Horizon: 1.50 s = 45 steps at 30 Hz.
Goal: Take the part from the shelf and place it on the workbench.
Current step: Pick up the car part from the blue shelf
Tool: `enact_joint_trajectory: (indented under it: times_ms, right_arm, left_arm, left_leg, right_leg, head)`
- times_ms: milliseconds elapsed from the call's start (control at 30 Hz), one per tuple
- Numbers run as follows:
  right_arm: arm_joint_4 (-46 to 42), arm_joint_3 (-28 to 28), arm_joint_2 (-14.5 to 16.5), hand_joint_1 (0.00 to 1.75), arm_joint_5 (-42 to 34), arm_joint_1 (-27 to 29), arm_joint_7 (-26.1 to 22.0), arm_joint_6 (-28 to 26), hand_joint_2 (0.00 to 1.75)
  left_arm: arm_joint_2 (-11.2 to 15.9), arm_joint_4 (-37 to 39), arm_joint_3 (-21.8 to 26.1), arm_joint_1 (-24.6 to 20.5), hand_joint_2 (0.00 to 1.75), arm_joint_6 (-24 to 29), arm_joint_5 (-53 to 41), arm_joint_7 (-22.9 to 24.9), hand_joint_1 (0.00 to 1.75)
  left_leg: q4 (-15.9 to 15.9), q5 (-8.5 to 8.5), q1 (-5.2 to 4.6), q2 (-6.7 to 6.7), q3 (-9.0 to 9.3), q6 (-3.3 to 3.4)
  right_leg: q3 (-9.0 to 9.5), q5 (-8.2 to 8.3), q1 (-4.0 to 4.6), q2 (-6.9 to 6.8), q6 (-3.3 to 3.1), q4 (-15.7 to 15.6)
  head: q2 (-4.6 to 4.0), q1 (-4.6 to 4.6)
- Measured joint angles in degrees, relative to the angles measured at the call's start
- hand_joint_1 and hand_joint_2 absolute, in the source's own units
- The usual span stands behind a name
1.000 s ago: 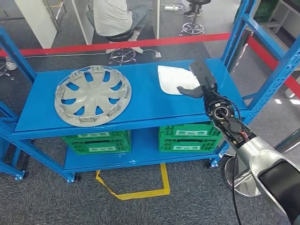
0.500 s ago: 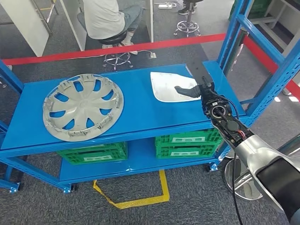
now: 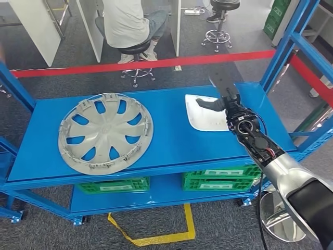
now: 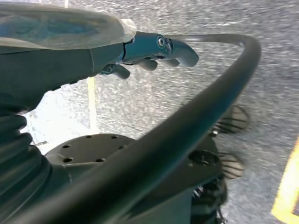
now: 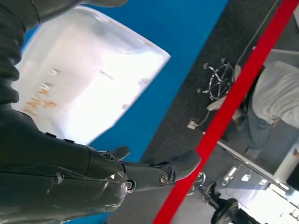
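Fingers [image 3: 208, 104] of the right hand [image 3: 222, 92] lay stretched over the white part [image 3: 202, 117] on the blue shelf [image 3: 168, 135]; from the head view we could not tell whether they touched it, and the palm hid its right edge. A silver hubcap [image 3: 105, 132] lay well apart, green crates [image 3: 220, 179] below. From the right wrist, we saw the fingers [image 5: 176, 170] apart, holding nothing, just beside the part [image 5: 88, 74]. From the left wrist, the left hand [image 4: 148, 53] hung over grey floor [image 4: 141, 102], fingers [image 4: 178, 49] loosely extended, empty.
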Motion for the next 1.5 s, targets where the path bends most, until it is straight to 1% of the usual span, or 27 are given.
enact_joint_trajectory:
  times_ms: [33,67,100,133,167,233,367,500,567,700,867,933,1000,1067,1133,1200,1267,1500]
  right_arm:
    - [0.1,0.0,0.0,0.0,0.0,0.0,0.0,0.0,1.75]
    - [0.1,0.1,0.0,0.0,0.0,0.1,0.1,0.0,1.75]
    - [0.1,0.1,0.0,0.0,0.0,0.2,0.2,0.0,1.75]
    - [0.2,0.1,0.0,0.0,0.1,0.3,0.2,0.0,1.75]
    - [0.1,0.1,0.0,0.0,0.1,0.3,0.2,0.0,1.75]
    - [0.1,0.1,0.0,0.0,0.3,0.3,0.2,0.0,1.75]
    - [0.1,0.1,0.0,0.0,0.4,0.4,0.3,0.0,1.75]
    - [0.1,0.1,0.0,0.0,0.4,0.4,0.3,0.0,1.75]
    - [0.1,0.1,0.0,0.0,0.4,0.5,0.3,0.0,1.75]
    - [0.1,0.1,0.0,0.0,0.8,0.5,0.8,0.3,1.75]
    - [0.1,0.3,0.0,0.0,1.6,0.5,1.6,0.6,1.75]
    - [0.1,0.5,0.0,0.0,3.2,0.4,3.1,0.9,1.75]
    - [0.2,1.0,0.0,0.0,5.8,0.1,5.7,1.4,1.75]
    - [0.3,2.1,0.0,0.0,10.2,-0.7,10.1,2.4,1.75]
    - [0.6,3.6,-0.1,0.0,15.5,-1.9,15.4,4.4,1.75]
    - [0.9,5.1,-0.1,0.0,19.2,-3.1,19.2,6.6,1.75]
    - [1.2,6.3,-0.2,0.0,20.8,-4.1,20.8,7.8,1.75]
    - [2.6,9.0,-0.6,0.0,23.9,-6.0,23.5,9.9,1.75]
  left_arm:
    - [0.0,0.0,0.0,-0.1,0.0,0.2,-0.1,-0.1,0.0]
    - [0.0,0.0,0.0,-0.1,0.0,0.6,-0.1,-0.1,0.0]
    - [0.0,0.0,0.0,-0.2,0.0,1.0,-0.2,0.0,0.0]
    - [0.1,0.0,0.0,-0.2,0.0,1.4,-0.1,0.1,0.0]
    - [0.1,0.1,-0.1,-0.2,0.0,1.6,-0.1,0.1,0.0]
    - [0.1,0.1,-0.1,-0.2,0.0,1.7,-0.1,0.2,0.0]
    - [0.1,0.1,-0.4,-0.5,0.0,1.7,-0.1,0.1,0.0]
    - [0.2,0.1,-0.7,-0.7,0.0,1.7,-0.1,0.1,0.0]
    - [0.1,0.1,-0.9,-0.7,0.0,1.7,-0.1,0.0,0.0]
    - [0.1,0.1,-1.2,-0.7,0.0,1.8,0.0,0.0,0.0]
    - [0.1,0.1,-1.4,-0.7,0.0,1.9,0.2,0.0,0.0]
    - [0.1,0.1,-1.4,-0.6,0.0,2.0,0.3,0.0,0.0]
    - [0.1,0.1,-1.4,-0.6,0.0,2.1,0.4,0.1,0.0]
    - [0.1,0.1,-1.4,-0.6,0.0,2.1,0.5,0.2,0.0]
    - [0.1,0.1,-1.4,-0.6,0.0,2.1,0.5,0.3,0.0]
    - [0.1,0.1,-1.4,-0.7,0.0,2.1,0.5,0.3,0.0]
    - [0.1,0.1,-1.4,-0.7,0.0,2.0,0.5,0.4,0.0]
    - [0.1,0.1,-1.4,-0.7,0.0,1.9,0.6,0.7,0.0]
  left_leg:
    - [0.2,-0.59,-0.04,-0.11,0.46,-0.29]
    - [0.4,-1.06,-0.08,-0.21,0.6,-0.62]
    - [0.7,-1.5,-0.15,-0.31,0.59,-0.88]
    - [0.8,-1.68,-0.18,-0.41,0.35,-0.98]
    - [0.9,-1.75,-0.21,-0.41,0.23,-0.98]
    - [0.7,-1.58,-0.24,-0.41,0.17,-0.87]
    - [0.4,-1.48,-0.23,-0.4,0.4,-0.97]
    - [-0.4,-1.76,-0.18,-0.36,0.78,-0.68]
    - [-0.7,-1.87,-0.13,-0.35,0.89,-0.67]
    - [-0.7,-1.74,-0.03,-0.34,0.84,-1.34]
    - [-0.7,-1.61,-0.02,-0.33,0.86,-1.56]
    - [-0.7,-1.59,-0.02,-0.33,0.86,-1.58]
    - [-0.7,-1.58,-0.02,-0.32,0.87,-1.58]
    - [-0.7,-1.58,-0.02,-0.31,0.89,-1.57]
    - [-0.7,-1.58,-0.03,-0.31,0.9,-1.57]
    - [-0.7,-1.58,-0.03,-0.32,0.9,-1.57]
    - [-0.7,-1.58,-0.03,-0.32,0.9,-1.57]
    - [-0.7,-1.58,-0.03,-0.32,0.89,-1.57]
  right_leg:
    - [0.36,2.71,0.1,-0.03,-0.28,-2.6]
    - [0.58,4.71,0.21,-0.03,-0.63,-4.0]
    - [0.64,5.42,0.3,-0.02,-0.89,-4.3]
    - [0.8,5.42,0.36,0.02,-1.03,-4.1]
    - [0.79,5.79,0.36,0.12,-1.02,-4.1]
    - [0.63,5.71,0.36,0.25,-0.94,-4.1]
    - [0.66,5.17,0.38,0.31,-1.4,-4.3]
    - [0.67,5.02,0.48,0.31,-1.63,-4.3]
    - [0.67,5.04,0.54,0.31,-1.72,-4.3]
    - [0.71,5.17,0.55,0.31,-1.9,-4.3]
    - [0.79,5.36,0.46,0.29,-1.98,-4.3]
    - [0.82,5.42,0.46,0.28,-1.98,-4.4]
    - [0.84,5.45,0.45,0.29,-1.97,-4.4]
    - [0.85,5.46,0.45,0.29,-1.97,-4.4]
    - [0.85,5.46,0.45,0.29,-1.97,-4.5]
    - [0.85,5.46,0.45,0.29,-1.97,-4.5]
    - [0.85,5.46,0.45,0.28,-1.97,-4.5]
    - [0.85,5.46,0.46,0.29,-1.97,-4.5]
  head:
    - [0.0,0.03]
    - [0.0,-0.02]
    - [0.0,-0.12]
    - [0.0,-0.17]
    - [0.0,-0.26]
    - [0.0,-0.35]
    - [0.0,-0.44]
    - [0.0,-0.53]
    - [0.0,-0.58]
    - [0.0,-0.59]
    - [0.0,-0.59]
    - [0.0,-0.59]
    - [0.0,-0.59]
    - [0.0,-0.59]
    - [0.0,-0.58]
    - [0.0,-0.59]
    - [0.0,-0.59]
    - [0.0,-0.59]
